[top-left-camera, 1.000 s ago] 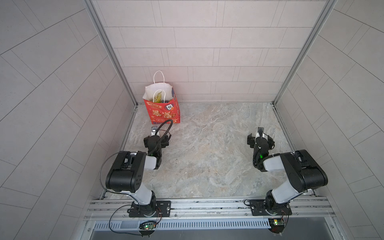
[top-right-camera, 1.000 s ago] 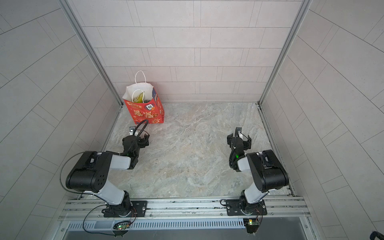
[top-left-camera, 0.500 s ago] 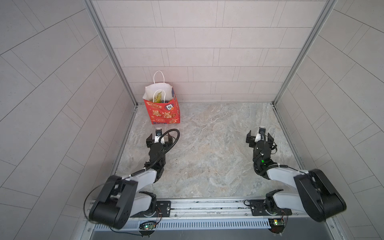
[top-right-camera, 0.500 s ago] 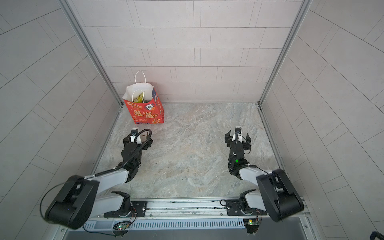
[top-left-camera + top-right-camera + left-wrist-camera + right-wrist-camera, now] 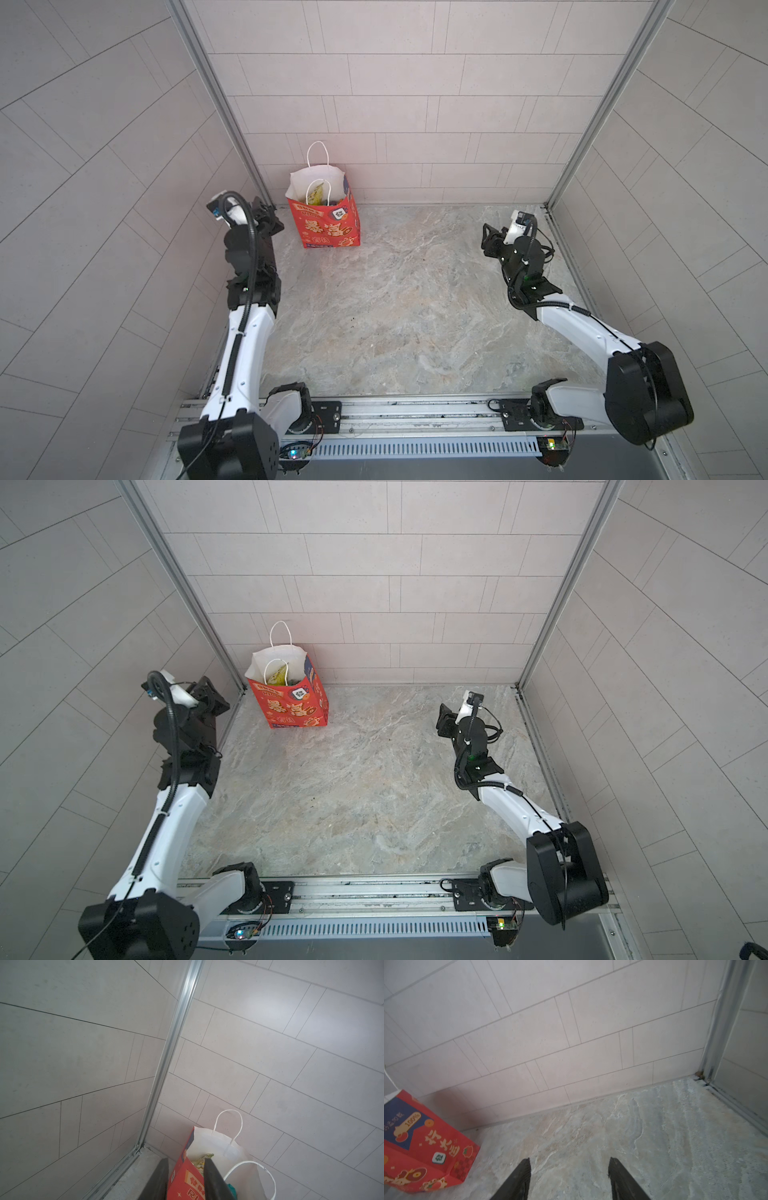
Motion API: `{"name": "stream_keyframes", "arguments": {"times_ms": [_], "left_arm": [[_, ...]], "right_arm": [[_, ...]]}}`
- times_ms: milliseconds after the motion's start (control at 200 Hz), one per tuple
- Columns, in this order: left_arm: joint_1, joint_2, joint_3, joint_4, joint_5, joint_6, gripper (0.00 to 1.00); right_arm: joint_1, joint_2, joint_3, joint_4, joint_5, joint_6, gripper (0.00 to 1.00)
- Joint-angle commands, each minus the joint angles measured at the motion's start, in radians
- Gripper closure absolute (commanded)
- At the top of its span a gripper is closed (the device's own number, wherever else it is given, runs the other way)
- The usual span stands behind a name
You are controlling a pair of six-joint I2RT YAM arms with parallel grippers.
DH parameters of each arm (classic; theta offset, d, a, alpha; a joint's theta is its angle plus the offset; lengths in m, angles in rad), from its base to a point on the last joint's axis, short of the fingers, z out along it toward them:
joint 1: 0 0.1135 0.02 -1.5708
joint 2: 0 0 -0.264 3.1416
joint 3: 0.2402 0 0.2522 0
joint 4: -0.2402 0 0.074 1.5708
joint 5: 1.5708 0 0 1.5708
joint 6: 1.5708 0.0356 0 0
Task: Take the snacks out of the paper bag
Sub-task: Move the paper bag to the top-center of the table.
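Observation:
The red paper bag [image 5: 328,226] [image 5: 293,708] stands upright in the back left corner, its mouth open and both white cord handles up. Snacks show inside it: a yellow-green packet [image 5: 316,193] [image 5: 277,674] in both top views, and in the left wrist view the same packet [image 5: 201,1161] and a teal one [image 5: 231,1187]. My left gripper [image 5: 268,216] [image 5: 186,1163] hangs raised just left of the bag, apart from it, jaws narrowly open and empty. The bag's red corner [image 5: 185,1180] shows behind the gap. My right gripper [image 5: 487,240] [image 5: 569,1162] is open and empty over the bare floor at the right.
Tiled walls close in on three sides, with metal corner posts [image 5: 224,108] [image 5: 598,108]. The left arm runs close along the left wall. A metal rail [image 5: 395,411] carrying both arm bases lines the front edge. The bag's side [image 5: 425,1142] shows in the right wrist view.
Both arms have unfolded and reached up and toward the back. The left gripper has come up beside the bag. Both pairs of jaws have narrowed, the left much more.

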Motion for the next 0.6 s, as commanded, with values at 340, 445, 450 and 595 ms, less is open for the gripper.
{"name": "stream_keyframes", "arguments": {"times_ms": [340,445,450,595], "left_arm": [[0.175,0.789,0.630,-0.351,0.622,0.019,1.00],[0.176,0.908,0.704,-0.360,0.660,0.032,1.00],[0.177,0.914,0.709,-0.361,0.663,0.033,1.00],[0.175,1.099,0.836,-0.374,0.758,0.030,1.00]], "right_arm": [[0.117,0.136,0.178,-0.215,-0.257,-0.074,0.44],[0.139,0.147,0.125,-0.136,-0.271,-0.068,0.44],[0.139,0.149,0.125,-0.134,-0.273,-0.067,0.44],[0.159,0.181,0.143,-0.124,-0.334,-0.060,0.47]]}}
